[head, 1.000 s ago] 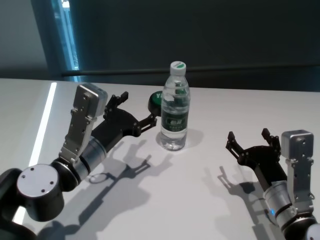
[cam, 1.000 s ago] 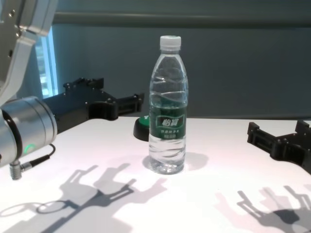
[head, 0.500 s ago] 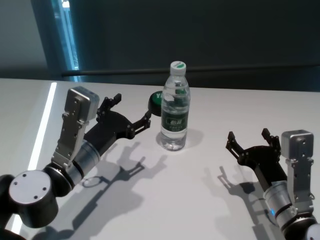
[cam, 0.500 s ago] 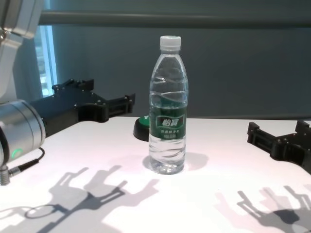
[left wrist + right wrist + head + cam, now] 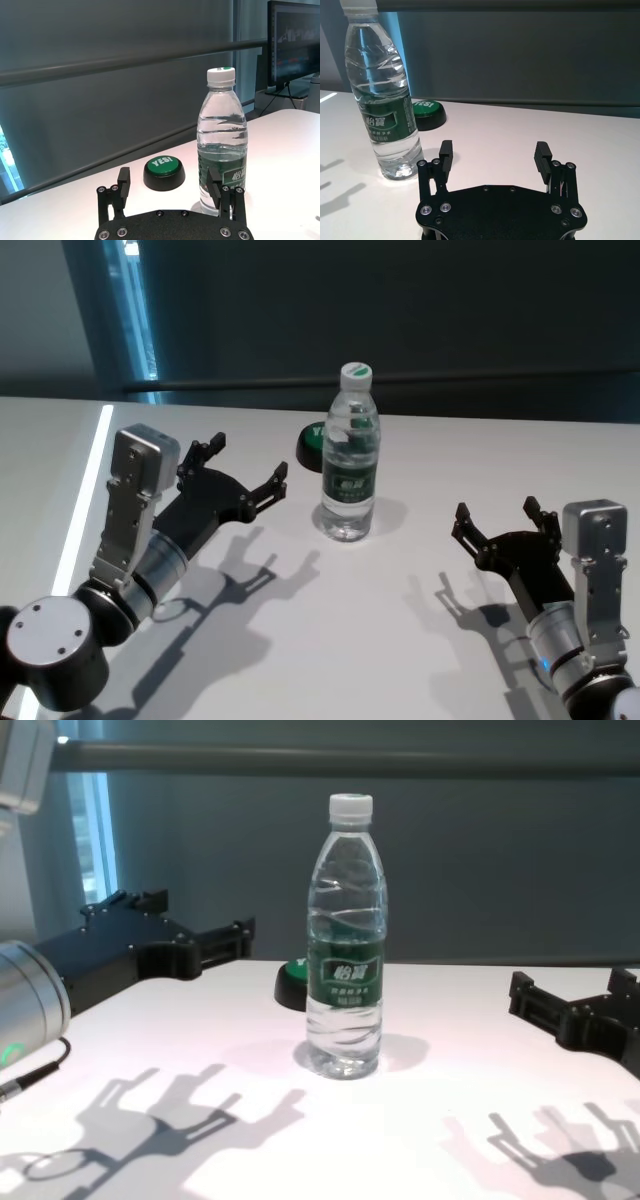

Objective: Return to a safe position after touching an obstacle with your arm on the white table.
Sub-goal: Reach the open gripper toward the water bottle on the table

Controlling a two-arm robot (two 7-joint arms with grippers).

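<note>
Clear plastic bottle [image 5: 350, 455] is standing upright mid-counter [image 5: 400, 640], white cap on, green label facing the robot. Black-and-green button [image 5: 312, 445] is sitting just behind it, toward the robot's left, apart from it.

Left gripper [image 5: 245, 475] is hovering above the counter on the bottle's left, fingers spread, holding nothing. It's near the bottle but not touching; a visible gap shows in the chest view. In the left wrist view one fingertip [image 5: 214, 184] is overlapping the bottle only by line of sight.

Right gripper [image 5: 497, 522] is sitting low on the right side, well apart from the bottle, also spread and empty. Looks parked.

My read: the left arm is in the retreat step, not yet in a tucked pose.

Risks from here:
- Bottle is tall, light and narrow at the base. Any sideways sweep of the left arm toward it is likely tipping it.
- If it tips, it's probably rolling on the smooth counter, maybe onto the button.
- Left forearm is running low over the counter; dropping while retracting could be scraping the surface.
</note>
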